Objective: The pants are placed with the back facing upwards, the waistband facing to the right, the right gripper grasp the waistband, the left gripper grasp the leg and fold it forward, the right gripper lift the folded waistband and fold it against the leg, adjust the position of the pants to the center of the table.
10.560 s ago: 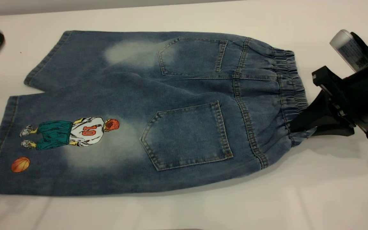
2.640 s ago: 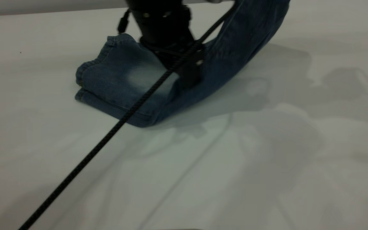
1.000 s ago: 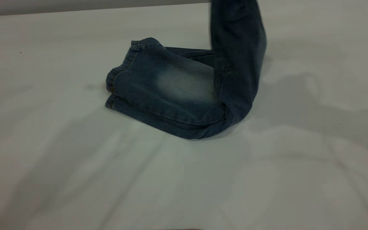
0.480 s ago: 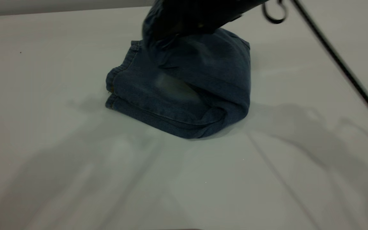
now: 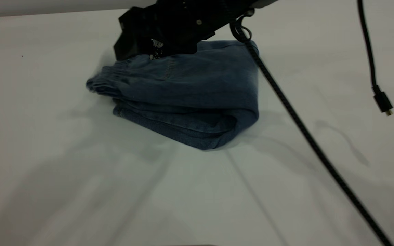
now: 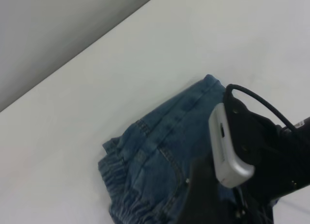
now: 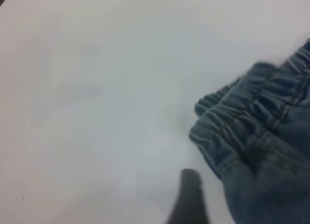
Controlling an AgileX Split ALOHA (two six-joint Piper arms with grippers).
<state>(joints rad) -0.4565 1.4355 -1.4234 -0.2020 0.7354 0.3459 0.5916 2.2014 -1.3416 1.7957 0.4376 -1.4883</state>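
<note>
Nearest you the table (image 5: pixel 80 188) is bare, apart from a braided cable (image 5: pixel 303 130) slanting across it toward the arm. Keep that cable clear of the cloth.

Beyond it the pants (image 5: pixel 197 92) lie as a stacked bundle around the middle of the table. The waistband (image 5: pixel 104 80) is folded over on top and overhangs the layers below at the left end.

Farthest back, the right gripper (image 5: pixel 125 48) sits low over that waistband end (the claw is spread, though I cannot tell whether it is still opening). The left gripper is not in view.

By my reading the second fold is laid and the release is under way. Let go fully only once the waistband rests flat, then lift straight up so nothing drags. Square the overhanging edge, then nudge the bundle from its side, since lifting it could undo the layers.
</note>
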